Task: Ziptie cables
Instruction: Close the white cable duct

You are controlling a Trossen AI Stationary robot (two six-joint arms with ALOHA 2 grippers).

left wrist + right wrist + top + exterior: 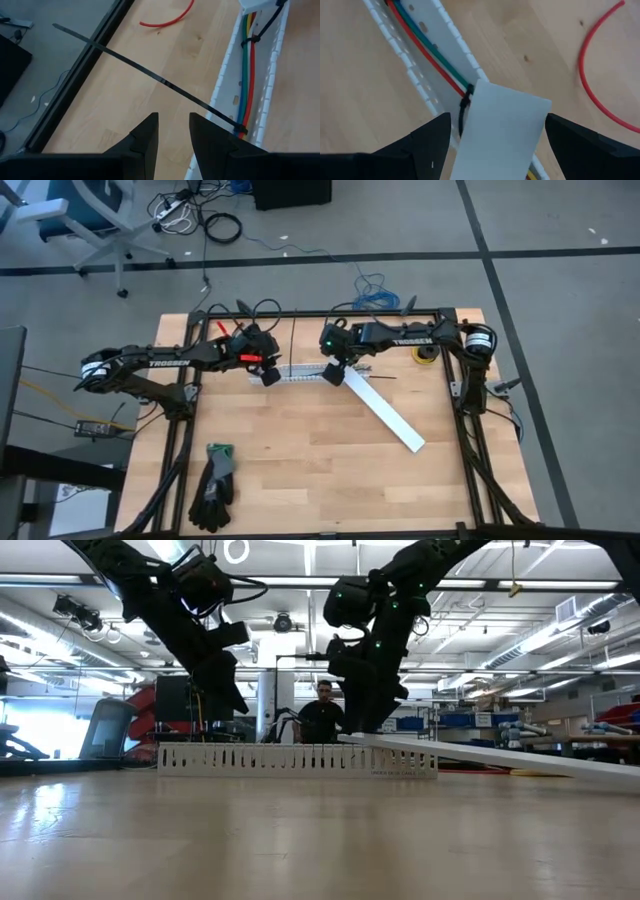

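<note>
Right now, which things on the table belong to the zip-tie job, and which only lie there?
For the job: cables; long black zip tie; white slotted channel.
Only lying there: black gloves; loose red wire; flat white cover strip.

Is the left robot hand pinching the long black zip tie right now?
No: in the left wrist view the left gripper has a bare gap between its fingers, and the zip tie runs past beyond them.

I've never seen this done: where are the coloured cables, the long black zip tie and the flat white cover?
cables (pixel 246 75): left wrist view, mid-run inside the channel.
zip tie (pixel 150 73): left wrist view, middle of its loose tail.
white cover (pixel 500 130): right wrist view, its flat end.
</note>
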